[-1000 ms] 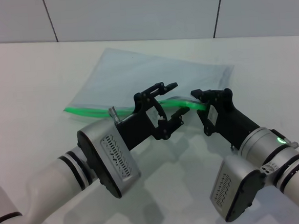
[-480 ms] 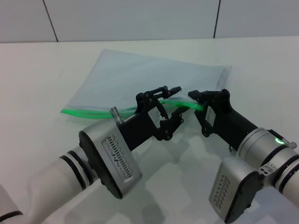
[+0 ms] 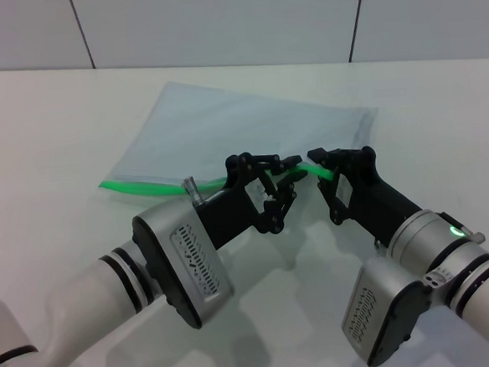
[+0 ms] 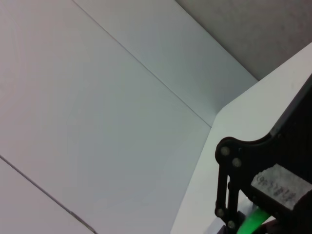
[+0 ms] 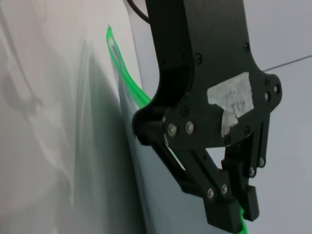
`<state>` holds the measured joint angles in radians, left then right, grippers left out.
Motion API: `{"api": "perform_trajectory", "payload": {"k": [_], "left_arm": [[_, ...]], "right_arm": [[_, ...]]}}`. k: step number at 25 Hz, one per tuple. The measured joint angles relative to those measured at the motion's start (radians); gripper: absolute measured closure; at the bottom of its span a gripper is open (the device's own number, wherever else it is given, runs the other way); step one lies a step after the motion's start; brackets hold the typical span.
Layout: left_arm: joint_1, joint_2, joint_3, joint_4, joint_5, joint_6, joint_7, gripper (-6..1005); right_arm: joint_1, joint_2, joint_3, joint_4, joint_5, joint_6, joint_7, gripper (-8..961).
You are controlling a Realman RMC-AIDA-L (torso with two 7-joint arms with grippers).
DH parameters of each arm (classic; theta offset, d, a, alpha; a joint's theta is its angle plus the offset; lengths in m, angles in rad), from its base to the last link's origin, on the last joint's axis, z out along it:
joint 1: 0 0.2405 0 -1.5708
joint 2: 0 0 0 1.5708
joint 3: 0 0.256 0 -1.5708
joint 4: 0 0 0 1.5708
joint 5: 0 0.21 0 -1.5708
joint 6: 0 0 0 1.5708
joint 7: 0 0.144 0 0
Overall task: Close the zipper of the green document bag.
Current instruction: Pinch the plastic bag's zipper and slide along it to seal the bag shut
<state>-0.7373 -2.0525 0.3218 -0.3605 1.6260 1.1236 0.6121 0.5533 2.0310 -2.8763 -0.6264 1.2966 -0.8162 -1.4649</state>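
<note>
White surface [image 3: 48, 130] runs back to a pale panelled wall, and on it lies the green document bag [image 3: 240, 125], a large flat pouch of translucent blue-grey plastic, its corner pointing away from the robot. Its near long edge carries the zipper [image 3: 144, 186], a thin bright green plastic strip; I cannot make out the slider.

Over the last second the left tool [image 3: 280, 181] has gone from spread wide above the strip to pressed nearly together around it, so it now looks to be pinching the zipper near its right-hand part. The right tool [image 3: 326, 168] has stayed pinched on the strip's right end, which is lifted slightly off the surface. The bag's left corner has crept a little leftward.

That suggests the grasp step is finishing and the slide along the strip comes next, with the right arm anchoring.

Leftward along the green edge the surface lies open, giving room for a pull. The two tools sit just beside each other, so crowding is the risk there.
</note>
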Motion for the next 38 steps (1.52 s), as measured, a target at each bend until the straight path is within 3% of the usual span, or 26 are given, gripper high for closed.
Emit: {"api": "perform_trajectory", "payload": {"k": [2, 13, 38], "left_arm": [[0.0, 0.0, 0.0, 0.0, 0.0, -0.002, 0.0, 879], [-0.002, 0.0, -0.002, 0.002, 0.0, -0.006, 0.0, 911], [0.008, 0.003, -0.005, 0.01, -0.009, -0.032, -0.001, 916]], "right_arm": [[0.0, 0.0, 0.0, 0.001, -0.002, 0.0, 0.0, 890], [-0.002, 0.0, 0.0, 0.008, -0.035, 0.001, 0.004, 878], [0.007, -0.008, 0.0, 0.132, -0.051, -0.091, 0.197, 849]]}}
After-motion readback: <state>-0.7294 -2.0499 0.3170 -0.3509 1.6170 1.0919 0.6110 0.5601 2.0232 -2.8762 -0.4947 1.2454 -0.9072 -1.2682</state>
